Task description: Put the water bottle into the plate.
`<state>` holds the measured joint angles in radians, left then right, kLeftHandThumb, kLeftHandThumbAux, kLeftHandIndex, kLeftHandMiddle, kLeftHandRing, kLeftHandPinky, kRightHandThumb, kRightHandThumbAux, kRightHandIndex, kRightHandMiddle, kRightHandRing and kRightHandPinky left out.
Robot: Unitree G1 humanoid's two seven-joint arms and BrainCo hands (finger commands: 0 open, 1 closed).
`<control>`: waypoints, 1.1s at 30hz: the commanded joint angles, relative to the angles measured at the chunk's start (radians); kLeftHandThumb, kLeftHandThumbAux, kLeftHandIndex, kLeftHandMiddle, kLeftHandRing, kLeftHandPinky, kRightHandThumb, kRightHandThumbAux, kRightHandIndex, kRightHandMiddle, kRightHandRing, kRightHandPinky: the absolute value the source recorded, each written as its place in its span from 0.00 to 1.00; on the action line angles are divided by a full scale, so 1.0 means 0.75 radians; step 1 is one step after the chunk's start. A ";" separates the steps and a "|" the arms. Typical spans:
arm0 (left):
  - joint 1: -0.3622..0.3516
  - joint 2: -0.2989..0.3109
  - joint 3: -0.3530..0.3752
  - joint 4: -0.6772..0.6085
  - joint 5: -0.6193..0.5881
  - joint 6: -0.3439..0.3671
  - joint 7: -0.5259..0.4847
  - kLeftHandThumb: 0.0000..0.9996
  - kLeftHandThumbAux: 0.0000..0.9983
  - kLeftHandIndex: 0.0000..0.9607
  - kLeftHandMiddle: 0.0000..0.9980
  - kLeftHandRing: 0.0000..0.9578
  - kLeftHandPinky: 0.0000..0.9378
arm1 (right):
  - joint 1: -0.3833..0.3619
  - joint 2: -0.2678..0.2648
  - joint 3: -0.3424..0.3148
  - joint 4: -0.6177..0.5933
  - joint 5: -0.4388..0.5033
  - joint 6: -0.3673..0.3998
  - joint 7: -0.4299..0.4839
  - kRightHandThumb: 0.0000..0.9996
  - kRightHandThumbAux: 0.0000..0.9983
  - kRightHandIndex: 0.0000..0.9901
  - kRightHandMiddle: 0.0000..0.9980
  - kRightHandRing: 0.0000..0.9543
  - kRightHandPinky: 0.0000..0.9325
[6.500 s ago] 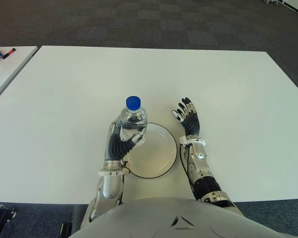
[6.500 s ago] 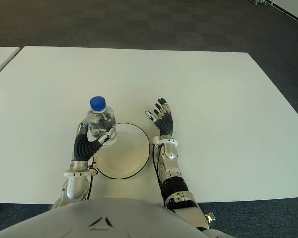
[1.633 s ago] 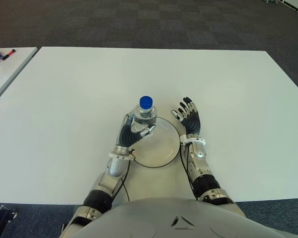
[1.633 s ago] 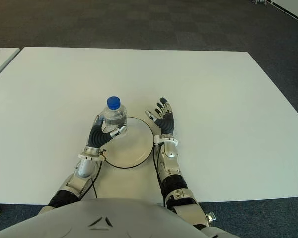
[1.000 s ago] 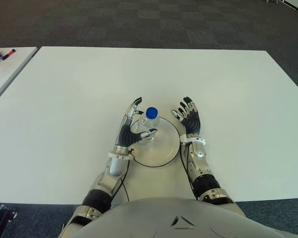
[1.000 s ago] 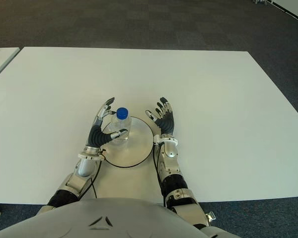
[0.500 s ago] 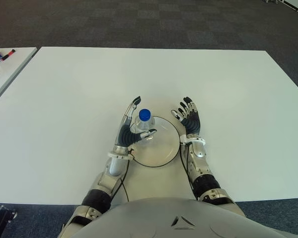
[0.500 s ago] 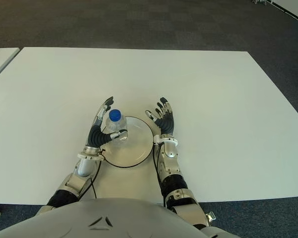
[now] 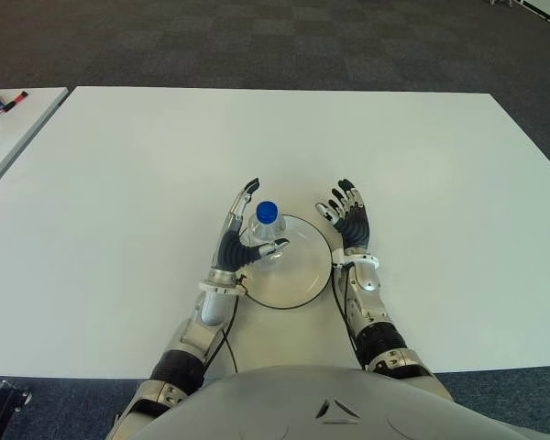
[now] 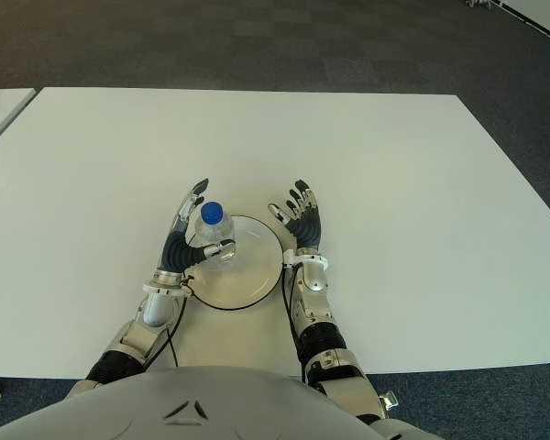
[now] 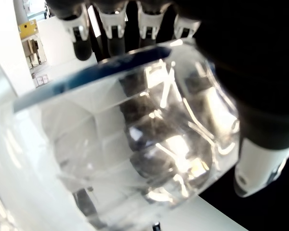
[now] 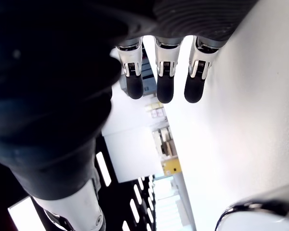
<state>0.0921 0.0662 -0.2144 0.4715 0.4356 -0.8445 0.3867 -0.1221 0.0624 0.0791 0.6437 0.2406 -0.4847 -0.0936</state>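
The plate [image 9: 289, 275] sits nearest on the white bench [image 9: 119, 183], and the water bottle [image 9: 267, 229] stands upright on its far-left part, blue cap up. The left hand [image 9: 236, 240] is just left of the plate, fingers spread around the bottle, thumb close by it, gripping nothing. The right hand [image 9: 348, 220] shows just right of the plate, fingers relaxed and empty. This looks like the release step; next, the left hand should draw clear without tipping the bottle.

Even, bright overhead light on the table [image 9: 119, 165]; wrist views glare, perhaps overexposed, blurred up close.
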 commanded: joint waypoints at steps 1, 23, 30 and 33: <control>0.039 0.025 0.000 0.057 0.003 0.044 -0.025 0.00 0.73 0.07 0.07 0.05 0.06 | 0.038 0.232 -0.002 0.083 0.012 0.071 -0.027 0.00 0.90 0.12 0.12 0.12 0.17; 0.062 0.022 0.013 0.006 -0.072 0.098 -0.085 0.00 0.75 0.07 0.07 0.05 0.07 | 0.033 0.230 -0.005 0.094 0.018 0.059 -0.011 0.00 0.90 0.12 0.11 0.12 0.16; 0.073 0.022 0.031 -0.056 -0.121 0.104 -0.117 0.00 0.75 0.07 0.07 0.05 0.07 | 0.027 0.225 -0.004 0.104 0.011 0.064 -0.016 0.00 0.89 0.12 0.11 0.11 0.16; 0.076 0.020 0.037 -0.083 -0.131 0.103 -0.122 0.00 0.75 0.08 0.08 0.05 0.07 | 0.025 0.223 -0.004 0.106 0.011 0.067 -0.015 0.00 0.89 0.12 0.12 0.12 0.17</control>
<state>0.1251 0.0706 -0.2042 0.4251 0.3608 -0.7939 0.3166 -0.1287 0.0624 0.0813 0.6530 0.2403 -0.4851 -0.0920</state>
